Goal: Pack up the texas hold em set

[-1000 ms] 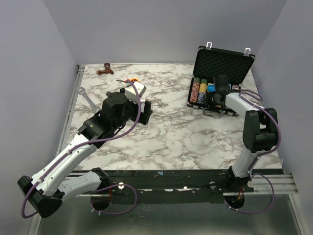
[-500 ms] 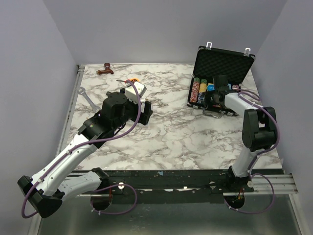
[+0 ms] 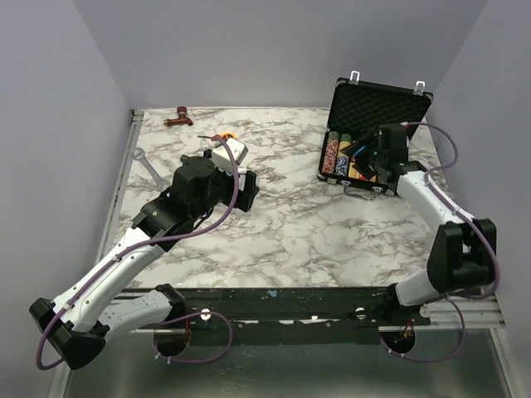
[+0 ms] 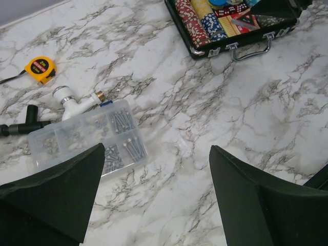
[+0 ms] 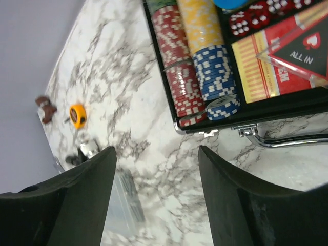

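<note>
Left gripper point(image 4: 154, 205): jaws spread wide with nothing between them, hanging over bare marble left of centre
Tape measure point(image 4: 39, 66): small and yellow, on the far left part of the table, apart from the other items
Parts box point(image 4: 87, 141): clear plastic with compartments of screws, lying flat near the left gripper
Table point(image 3: 299, 224): white marble pattern with grey veins
Case point(image 3: 380, 106): black, at the far right of the table, foam-lined lid standing open, silver handle on its near edge
Poker chips point(image 5: 190, 66): red, yellow, blue and green rows packed on edge in the left part of the case
Card box point(image 5: 266, 72): orange and red, lying in the case just right of the chips
Dice point(image 5: 256, 18): small and red, in a slot on the far side of the card box
Right gripper point(image 5: 156, 154): jaws parted, holding nothing, above the case's near edge
</note>
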